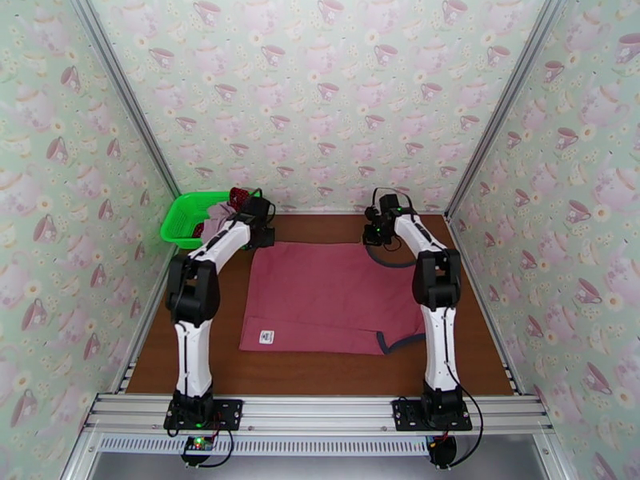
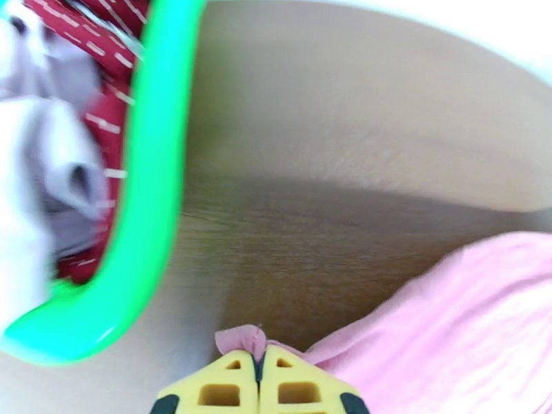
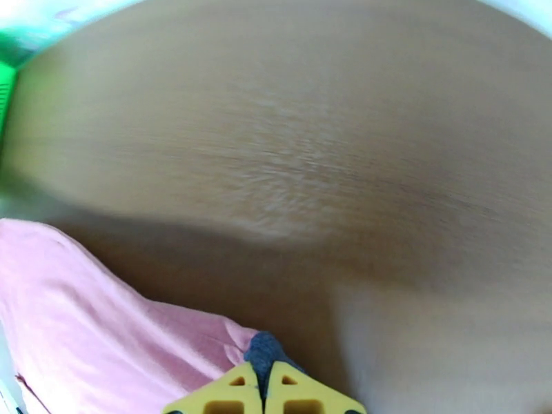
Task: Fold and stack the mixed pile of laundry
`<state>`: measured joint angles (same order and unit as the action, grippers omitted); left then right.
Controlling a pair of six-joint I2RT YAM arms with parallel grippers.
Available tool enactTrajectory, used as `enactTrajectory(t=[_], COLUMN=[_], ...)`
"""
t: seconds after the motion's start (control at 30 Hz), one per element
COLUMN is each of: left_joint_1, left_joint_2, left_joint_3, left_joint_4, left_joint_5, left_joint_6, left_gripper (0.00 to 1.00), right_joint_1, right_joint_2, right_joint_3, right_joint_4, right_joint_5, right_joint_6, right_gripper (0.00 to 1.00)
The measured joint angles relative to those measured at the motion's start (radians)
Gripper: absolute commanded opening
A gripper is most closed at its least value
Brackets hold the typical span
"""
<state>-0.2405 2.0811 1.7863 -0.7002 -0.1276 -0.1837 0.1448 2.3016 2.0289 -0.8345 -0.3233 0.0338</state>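
The tank top [image 1: 328, 298] lies flat mid-frame; my left hand [image 2: 261, 360] and right hand [image 3: 263, 382] each pinch an upper corner. I'd lift both evenly, drawing them down-frame to keep the fold square.

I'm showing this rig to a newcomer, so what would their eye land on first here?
The dusty-red tank top spread flat in the middle of the table, with the left gripper and the right gripper each shut on a far corner of it. Next, the bright green basket at the table's far left, holding a pale piece and a dark-red cloth.
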Motion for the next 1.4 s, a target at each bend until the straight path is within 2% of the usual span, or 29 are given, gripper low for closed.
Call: enactTrajectory(t=[0.7,0.73,0.77,0.8,0.87,0.9,0.97,1.03,1.23,1.3,1.4], left_joint_1=[0.002,0.002,0.002,0.002,-0.001,-0.003,-0.015,-0.028,-0.105,-0.112,-0.105], left_joint_2=[-0.315,-0.329,-0.340,-0.346,-0.352,-0.353,-0.361,-0.379,-0.516,-0.555,-0.547], left_joint_3=[-0.548,-0.570,-0.591,-0.608,-0.645,-0.661,-0.708,-0.751,-0.818,-0.816,-0.766], left_joint_4=[0.205,0.216,0.227,0.236,0.252,0.259,0.272,0.278,0.244,0.241,0.224], left_joint_5=[-0.008,-0.010,-0.011,-0.011,-0.011,-0.013,-0.018,-0.025,-0.072,-0.082,-0.093], left_joint_6=[-0.072,-0.079,-0.088,-0.098,-0.116,-0.125,-0.153,-0.169,-0.203,-0.208,-0.206], left_gripper=[0.00,0.00,0.02,0.11,0.39,0.46,0.55,0.58,0.49,0.39,0.06], right_joint_1=[0.005,0.007,0.008,0.009,0.011,0.012,0.012,0.012,0.012,0.012,0.014], right_joint_2=[-0.433,-0.445,-0.454,-0.459,-0.466,-0.470,-0.489,-0.522,-0.712,-0.752,-0.731], right_joint_3=[-0.803,-0.826,-0.845,-0.859,-0.887,-0.900,-0.932,-0.961,-1.015,-1.014,-0.978], right_joint_4=[0.430,0.444,0.457,0.467,0.485,0.490,0.493,0.486,0.431,0.428,0.417], right_joint_5=[-0.032,-0.032,-0.032,-0.032,-0.028,-0.026,-0.017,0.001,0.060,0.061,0.044], right_joint_6=[0.122,0.132,0.140,0.147,0.161,0.168,0.179,0.183,0.197,0.203,0.225], right_gripper=[0.00,0.03,0.07,0.10,0.18,0.21,0.25,0.28,0.28,0.25,0.17])
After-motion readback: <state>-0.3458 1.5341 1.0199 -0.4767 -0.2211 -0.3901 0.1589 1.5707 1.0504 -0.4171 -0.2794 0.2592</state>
